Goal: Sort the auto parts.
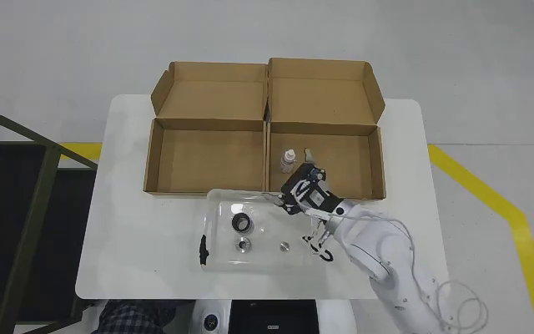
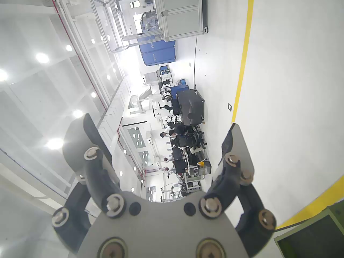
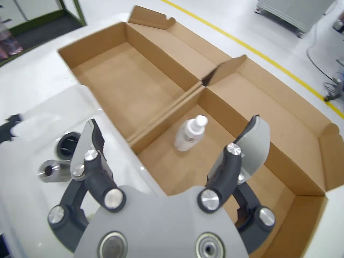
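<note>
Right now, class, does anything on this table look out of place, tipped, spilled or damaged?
Nothing looks spilled or damaged. One oddity: a black part sits at the outer rim of the clear tray, apart from the metal sleeve and black ring inside it; whether it lies inside or outside cannot be told.

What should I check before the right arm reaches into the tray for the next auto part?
1. The right gripper is open and holds nothing: ok.
2. The left gripper is open, holds nothing and points away from the table: ok.
3. The clear tray has parts waiting: black ring, metal cylinder, small metal piece: ok.
4. The left box and right box are both open: ok.
5. The white bottle-shaped part sits inside the right box: ok.
6. Which box each remaining part belongs in: cannot tell.
</note>
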